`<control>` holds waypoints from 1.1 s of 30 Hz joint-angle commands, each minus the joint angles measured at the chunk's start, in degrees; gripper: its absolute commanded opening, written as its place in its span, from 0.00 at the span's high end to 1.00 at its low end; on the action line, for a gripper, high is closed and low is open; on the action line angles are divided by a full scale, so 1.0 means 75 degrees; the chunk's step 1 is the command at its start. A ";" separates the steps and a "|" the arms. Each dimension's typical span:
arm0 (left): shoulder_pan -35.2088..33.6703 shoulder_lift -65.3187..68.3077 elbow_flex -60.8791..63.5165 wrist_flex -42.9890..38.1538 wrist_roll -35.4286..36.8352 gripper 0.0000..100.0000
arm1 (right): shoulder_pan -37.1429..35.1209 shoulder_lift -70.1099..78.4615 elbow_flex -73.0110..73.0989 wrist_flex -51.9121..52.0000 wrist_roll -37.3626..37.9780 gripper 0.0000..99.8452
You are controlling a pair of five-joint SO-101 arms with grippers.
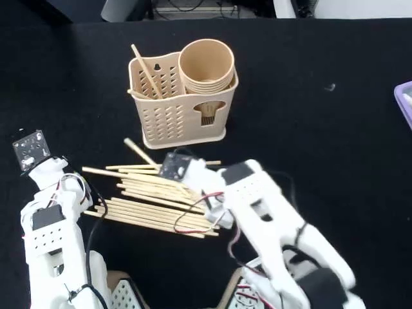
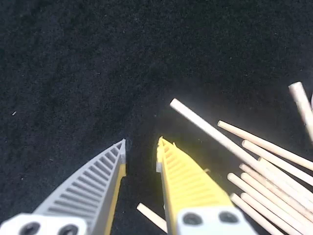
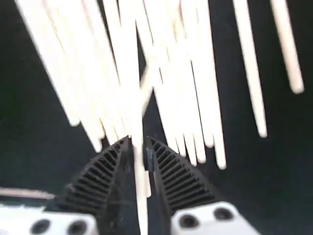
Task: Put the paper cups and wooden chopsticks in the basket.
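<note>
A beige slotted basket (image 1: 168, 122) stands at the back centre. A stack of paper cups (image 1: 206, 64) sits in its right compartment, and a chopstick (image 1: 145, 69) leans in the left one. Several wooden chopsticks (image 1: 151, 206) lie in a loose pile in front of the basket. The right arm (image 1: 257, 199) stretches over that pile. My right gripper (image 3: 138, 146) is shut on one chopstick (image 3: 142, 196), which runs between its black fingers. My left gripper (image 2: 142, 143), with one grey and one yellow finger, is slightly open and holds nothing. It hovers over bare cloth just beside the pile's ends (image 2: 264, 161).
Black cloth covers the table (image 1: 322, 148). A purple object (image 1: 404, 103) sits at the right edge. The left arm (image 1: 51, 225) stands at the front left, beside the pile. There is open cloth to the right of the basket.
</note>
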 commanded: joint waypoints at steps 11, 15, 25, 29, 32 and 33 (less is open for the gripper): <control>0.0088 -0.0129 -0.0053 -0.0105 0.0082 0.89 | 0.0305 -0.3640 -0.1905 0.2251 0.0012 0.99; 0.0088 -0.0129 -0.0053 -0.0105 0.0082 0.89 | 0.0188 -0.3663 -0.3194 0.2168 -0.0762 0.99; 0.0088 -0.0129 -0.0053 -0.0105 0.0082 0.89 | -0.0844 -0.2538 -0.6664 0.0199 -0.3481 0.99; 0.0088 -0.0129 -0.0053 -0.0105 0.0082 0.89 | -0.0821 -0.1600 -0.6617 -0.2262 -0.4407 0.99; 0.0088 -0.0141 -0.0053 -0.0105 0.0082 0.89 | -0.0809 -0.0803 -0.6324 -0.3985 -0.4911 0.99; 0.0088 -0.0141 -0.0053 -0.0105 0.0082 0.89 | -0.0809 -0.0545 -0.6242 -0.4442 -0.4993 0.99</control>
